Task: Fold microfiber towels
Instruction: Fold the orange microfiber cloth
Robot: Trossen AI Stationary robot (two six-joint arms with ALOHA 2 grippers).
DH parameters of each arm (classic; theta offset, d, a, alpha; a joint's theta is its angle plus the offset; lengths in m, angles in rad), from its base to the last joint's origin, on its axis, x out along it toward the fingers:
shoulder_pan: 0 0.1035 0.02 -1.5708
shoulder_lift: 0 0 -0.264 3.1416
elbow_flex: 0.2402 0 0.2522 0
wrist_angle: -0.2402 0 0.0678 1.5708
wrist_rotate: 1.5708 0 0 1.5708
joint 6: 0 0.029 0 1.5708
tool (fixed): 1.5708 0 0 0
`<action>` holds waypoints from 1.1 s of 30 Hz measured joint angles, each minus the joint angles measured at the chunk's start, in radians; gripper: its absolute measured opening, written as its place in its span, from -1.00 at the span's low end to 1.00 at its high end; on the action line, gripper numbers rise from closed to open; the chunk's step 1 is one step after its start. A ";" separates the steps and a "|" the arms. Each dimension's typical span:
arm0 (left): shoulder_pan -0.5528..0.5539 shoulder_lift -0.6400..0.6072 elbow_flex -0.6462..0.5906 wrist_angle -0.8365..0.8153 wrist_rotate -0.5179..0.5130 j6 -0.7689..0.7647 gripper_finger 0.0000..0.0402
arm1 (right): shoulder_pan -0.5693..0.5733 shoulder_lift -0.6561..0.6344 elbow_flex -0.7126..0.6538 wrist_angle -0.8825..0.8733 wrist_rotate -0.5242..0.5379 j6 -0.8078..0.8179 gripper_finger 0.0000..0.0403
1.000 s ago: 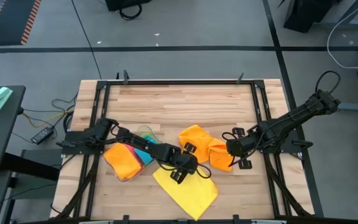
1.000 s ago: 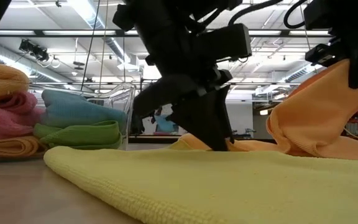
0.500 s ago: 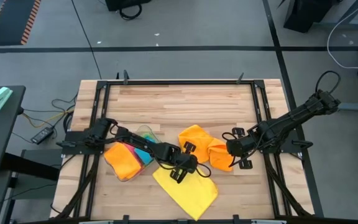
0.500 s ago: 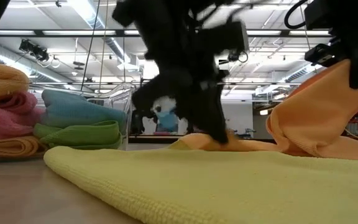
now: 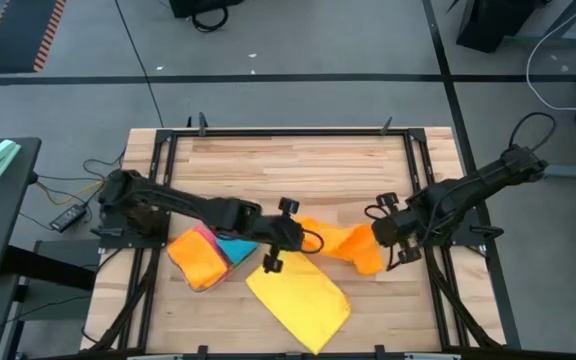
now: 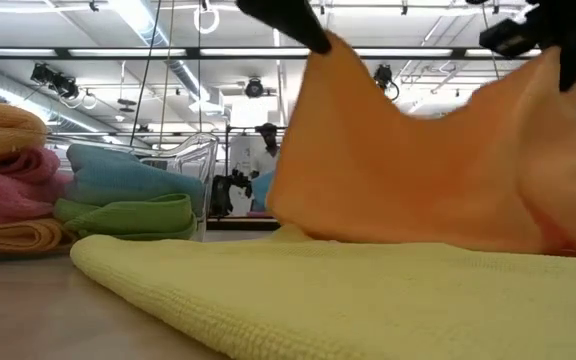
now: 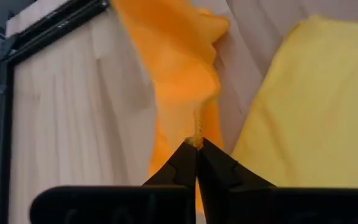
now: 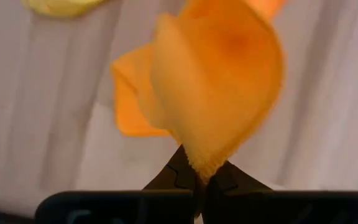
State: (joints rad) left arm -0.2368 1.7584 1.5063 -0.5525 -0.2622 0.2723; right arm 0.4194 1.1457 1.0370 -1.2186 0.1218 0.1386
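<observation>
At centre of the high view, the orange towel point(image 5: 340, 243) hangs stretched between two pincers: left pincer point(image 5: 295, 236) pinching one corner, right pincer point(image 5: 379, 232) pinching the other. Below it a yellow towel point(image 5: 298, 303) lies flat on the counter point(image 5: 288, 165). Lower left sits a stack of folded towels point(image 5: 204, 257) (orange on top).

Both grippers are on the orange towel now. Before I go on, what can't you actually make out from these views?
- Orange towel, high view: the corners in the left gripper and right gripper are hidden by the grippers.
- Low view: the lifted orange towel screens the table behind it; both grippers are cut off at the top edge.
- Towel stack, low view: cut off by the left edge.
- Yellow towel: far edge partly hidden by the left gripper in the high view.
</observation>
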 joint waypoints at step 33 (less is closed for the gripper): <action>0.287 -0.237 0.001 0.068 0.138 0.122 -0.96 | -0.254 -0.001 0.181 -0.249 0.810 -0.366 -0.97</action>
State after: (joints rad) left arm 0.0498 1.5214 1.5069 -0.4841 -0.1239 0.3942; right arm 0.1654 1.1442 1.2178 -1.4680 0.9319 -0.2271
